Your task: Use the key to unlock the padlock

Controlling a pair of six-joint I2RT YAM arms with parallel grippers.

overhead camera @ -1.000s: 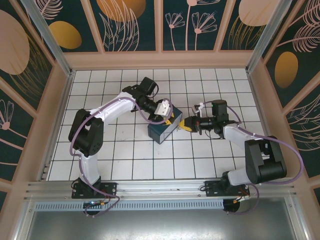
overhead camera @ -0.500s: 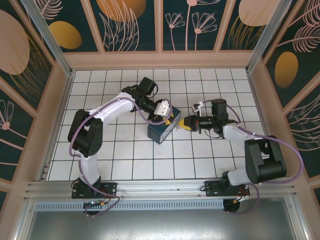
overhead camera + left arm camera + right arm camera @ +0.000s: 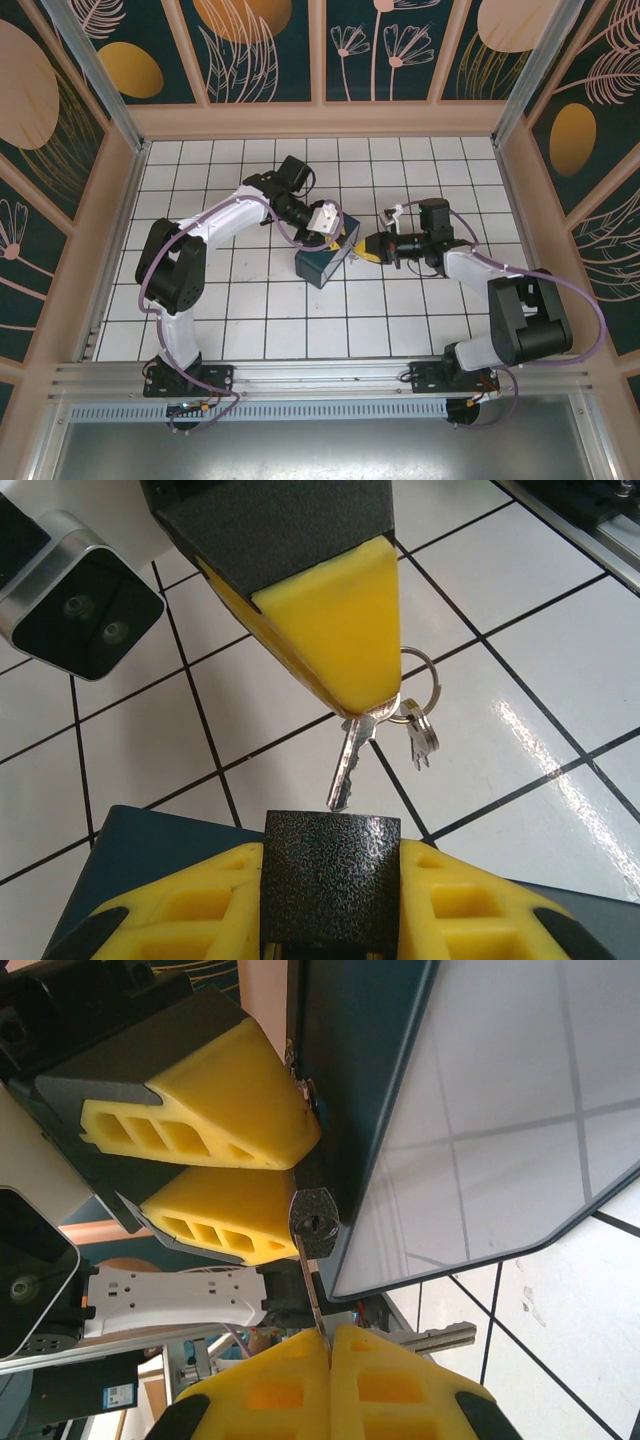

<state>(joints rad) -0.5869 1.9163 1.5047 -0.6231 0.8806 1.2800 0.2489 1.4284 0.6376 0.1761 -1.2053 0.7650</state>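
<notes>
**A:** Where is the small dark, speckled metal padlock (image 3: pixel 314 1222) being kept?

**B:** It is being pinched between the 2 yellow pads (image 3: pixel 215 870) of the left gripper (image 3: pixel 330 852). The jaws are being kept narrowly apart by its body, just beside the edge of the dark blue box (image 3: pixel 150 850).

**A:** And the thin silvery metal key (image 3: pixel 350 765)?

**B:** It is being clamped at its head by the right gripper (image 3: pixel 328 1345), with the jaws pressed fully together on it. Its tip is being held at the rim of the padlock's keyed face. Whether the slot is being entered cannot be told.

**A:** Is anything being put in the way?

**B:** The keyed face is being left bare between the pads. A 2nd small silvery key (image 3: pixel 420 742) is being dangled from the thin metal ring (image 3: pixel 418 672) beside the blade, apart from the padlock. The box is being rested on the white tiled table with black grid lines (image 3: pixel 540 630). In the top view the 2 grippers are being seen tip to tip at its right end.
</notes>
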